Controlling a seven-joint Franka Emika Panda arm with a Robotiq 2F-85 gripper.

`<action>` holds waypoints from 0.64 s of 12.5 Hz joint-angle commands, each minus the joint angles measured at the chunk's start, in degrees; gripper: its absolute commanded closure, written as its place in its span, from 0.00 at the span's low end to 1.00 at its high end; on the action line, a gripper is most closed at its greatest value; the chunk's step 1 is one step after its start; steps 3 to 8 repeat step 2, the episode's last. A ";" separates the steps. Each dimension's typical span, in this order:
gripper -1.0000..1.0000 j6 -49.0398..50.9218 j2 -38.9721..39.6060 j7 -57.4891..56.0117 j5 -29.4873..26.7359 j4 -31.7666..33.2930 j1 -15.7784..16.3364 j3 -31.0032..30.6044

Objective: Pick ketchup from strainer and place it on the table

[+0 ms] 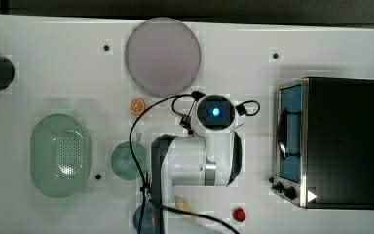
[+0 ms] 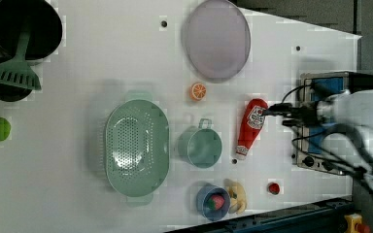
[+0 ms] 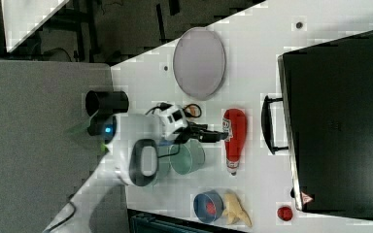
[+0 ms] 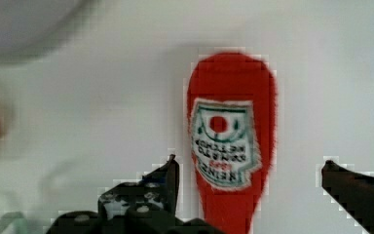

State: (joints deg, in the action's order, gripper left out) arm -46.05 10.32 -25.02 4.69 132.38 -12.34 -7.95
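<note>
Ketchup (image 2: 250, 127) lying on table (image 2: 77, 194), at 3 o'clock from strainer (image 2: 136, 145); gripper (image 4: 247, 168) straddling it wide open, gripping nothing.

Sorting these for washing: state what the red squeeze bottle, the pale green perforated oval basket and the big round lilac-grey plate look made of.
Red squeeze bottle: probably plush fabric, fuzzy, with a printed white label.
Pale green perforated oval basket: likely moulded plastic, glossy, with regular small holes.
Round lilac-grey plate: unclear, plastic or glazed ceramic; even colour, faint sheen.
</note>
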 commanded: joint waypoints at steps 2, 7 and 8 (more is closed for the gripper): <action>0.00 17.51 -7.23 14.89 -0.08 -14.82 -0.29 -1.15; 0.00 17.51 -7.23 14.89 -0.08 -14.82 -0.29 -1.15; 0.00 17.51 -7.23 14.89 -0.08 -14.82 -0.29 -1.15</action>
